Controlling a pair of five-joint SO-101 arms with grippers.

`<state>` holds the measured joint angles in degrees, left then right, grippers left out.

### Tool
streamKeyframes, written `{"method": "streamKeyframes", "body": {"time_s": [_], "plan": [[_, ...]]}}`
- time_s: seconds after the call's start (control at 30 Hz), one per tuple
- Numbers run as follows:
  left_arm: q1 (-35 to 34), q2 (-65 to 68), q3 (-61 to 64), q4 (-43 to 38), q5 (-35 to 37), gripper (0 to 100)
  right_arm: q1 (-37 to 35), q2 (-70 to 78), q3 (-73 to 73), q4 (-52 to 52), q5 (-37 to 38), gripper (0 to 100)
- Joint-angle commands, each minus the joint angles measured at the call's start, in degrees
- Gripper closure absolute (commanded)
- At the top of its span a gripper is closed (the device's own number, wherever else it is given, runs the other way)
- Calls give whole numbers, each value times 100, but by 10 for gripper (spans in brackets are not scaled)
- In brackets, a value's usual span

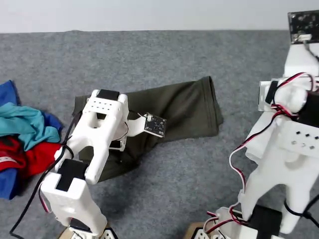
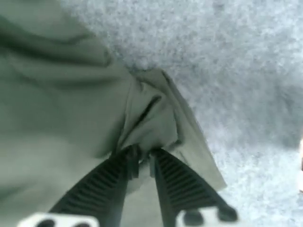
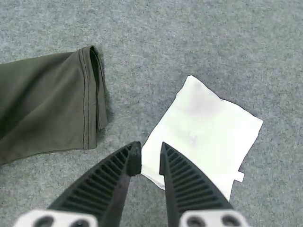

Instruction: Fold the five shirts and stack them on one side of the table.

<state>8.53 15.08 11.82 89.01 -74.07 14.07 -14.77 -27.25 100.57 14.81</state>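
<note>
On the table [image 1: 199, 50] the olive shirt [image 1: 184, 107] lies centrally, with a heap [image 1: 25, 134] of unfolded shirts to one side and a folded white shirt [image 3: 203, 127] to the other. The left claw [image 2: 142, 158] pinches an olive fold; the right claw [image 3: 149, 158] hangs slightly parted and empty over the white shirt. Carry the pinched fold low and straight to avoid bunching.

Light even and diffuse, from overhead. Faint soft shadow on the table [image 1: 199, 169] beside the left arm [image 1: 99, 134]. Thin shadow along olive shirt [image 3: 42, 104] hem. White folded shirt [image 3: 203, 127] glares, washed pale.
</note>
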Motion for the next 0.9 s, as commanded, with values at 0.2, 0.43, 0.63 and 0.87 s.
{"method": "streamKeyframes", "body": {"time_s": [0.2, 0.43, 0.63, 0.87], "plan": [[0, -97, -198, -360, -26, 994, 57, -189, 0, 224, -53, 919], [-9, -35, -690, -976, 501, 994, 57, -163, 0, 224, -53, 919], [-9, -26, -655, -1978, 1002, 992, 57, -154, 0, 224, -53, 919], [0, 369, -690, -2453, 1213, 963, 57, -180, 0, 233, -44, 919]]}}
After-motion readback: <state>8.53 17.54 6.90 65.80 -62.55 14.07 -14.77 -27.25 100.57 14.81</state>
